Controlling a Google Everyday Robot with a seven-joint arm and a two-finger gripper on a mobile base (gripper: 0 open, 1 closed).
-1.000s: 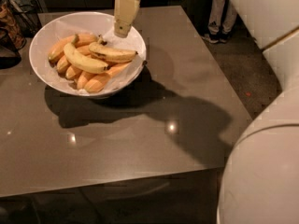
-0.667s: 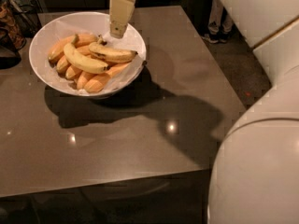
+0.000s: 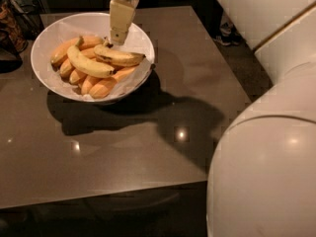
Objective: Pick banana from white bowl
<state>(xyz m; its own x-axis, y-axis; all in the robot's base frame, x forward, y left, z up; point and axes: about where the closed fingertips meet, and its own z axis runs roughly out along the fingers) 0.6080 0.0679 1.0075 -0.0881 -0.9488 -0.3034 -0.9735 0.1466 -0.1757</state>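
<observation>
The white bowl [image 3: 54, 31] stands on the table at the upper left, full of bananas. The banana [image 3: 118, 56] with dark blotches and dark ends lies across the top of the pile at the right. A smoother yellow banana [image 3: 89, 64] lies beside it, and stubby orange bananas [image 3: 103, 87] lie under and around them. My gripper [image 3: 117, 39] hangs down over the bowl's far right part, its tip just above the blotched banana's left end.
The bowl rests on a brown glossy table [image 3: 148, 147]. My pale robot body [image 3: 266, 172] fills the lower right. A dark cluttered object [image 3: 12, 28] sits at the far left edge. A person's feet [image 3: 227, 36] show beyond the table at the right.
The gripper has shifted a little left and lower over the bowl, closer to the blotched banana's left end. The bananas have not moved.
</observation>
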